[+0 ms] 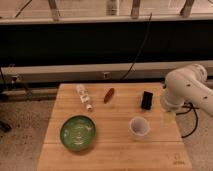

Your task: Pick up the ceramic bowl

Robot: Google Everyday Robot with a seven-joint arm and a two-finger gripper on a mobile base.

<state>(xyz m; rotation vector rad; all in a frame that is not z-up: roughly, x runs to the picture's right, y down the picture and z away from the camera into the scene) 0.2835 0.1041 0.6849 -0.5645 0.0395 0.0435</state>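
Observation:
The ceramic bowl, round, shallow and glossy green, sits on the front left part of the wooden table. My white arm hangs over the table's right edge. Its gripper points down at that edge, far to the right of the bowl, open and holding nothing. The small white cup stands between the bowl and the gripper.
A clear plastic bottle lies at the back left, a reddish-brown oblong item at the back middle, and a black box near the arm. A dark wall with cables runs behind the table.

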